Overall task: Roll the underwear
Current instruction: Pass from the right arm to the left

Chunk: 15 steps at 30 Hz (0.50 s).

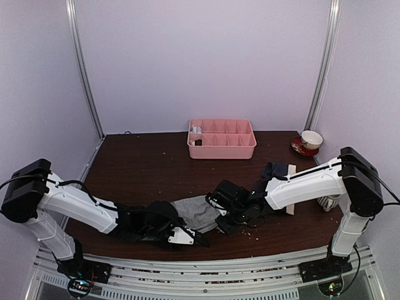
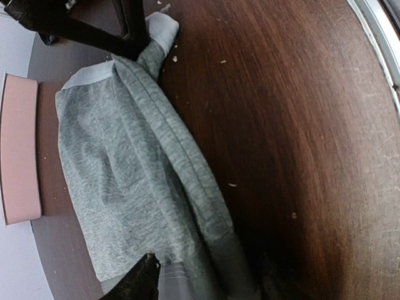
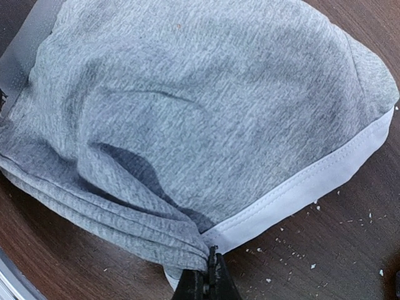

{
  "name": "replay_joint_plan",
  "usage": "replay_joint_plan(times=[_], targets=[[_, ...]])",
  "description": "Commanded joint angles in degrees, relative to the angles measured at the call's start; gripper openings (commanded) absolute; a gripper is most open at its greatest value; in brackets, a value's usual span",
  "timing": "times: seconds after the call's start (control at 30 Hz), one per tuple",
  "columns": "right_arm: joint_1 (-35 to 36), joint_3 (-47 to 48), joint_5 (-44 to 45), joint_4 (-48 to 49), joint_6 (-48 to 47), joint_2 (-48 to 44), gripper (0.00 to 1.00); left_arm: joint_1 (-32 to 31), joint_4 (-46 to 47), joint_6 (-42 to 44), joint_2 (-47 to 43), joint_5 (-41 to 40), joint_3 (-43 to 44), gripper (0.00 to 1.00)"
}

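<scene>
Underwear [image 1: 197, 212] (grey) lying left-to-right, right gripper [image 3: 209, 275] jaws clenched on hem, left gripper [image 2: 206, 281] jaws astride it, grip unclear.

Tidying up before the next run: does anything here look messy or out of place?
Pale crumbs litter the dark wooden table around the grey cloth boxer briefs, thickest near the hem pinched by the right pincer. Loose debris beside laundry looks odd.

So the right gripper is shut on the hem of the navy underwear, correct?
No, one thing is off: it is the grey underwear, not the navy. The right wrist view shows the right gripper shut on the grey cloth at its pale hem. The navy underwear lies farther back, beside the right arm.
</scene>
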Motion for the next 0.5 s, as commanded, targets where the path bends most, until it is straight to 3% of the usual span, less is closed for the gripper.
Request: replay_joint_plan(times=[0.0, 0.27, 0.47], targets=[[0.0, 1.2, 2.1, -1.6, -0.6, 0.3, 0.00, 0.1, -10.8, 0.8, 2.4, 0.4, -1.0, 0.52], [0.0, 1.3, 1.3, -2.1, -2.3, 0.9, 0.00, 0.0, -9.8, 0.5, 2.6, -0.5, -0.3, 0.15], [0.3, 1.2, -1.8, -4.7, -9.4, 0.3, 0.00, 0.5, -7.9, 0.3, -1.2, -2.7, -1.1, 0.00]])
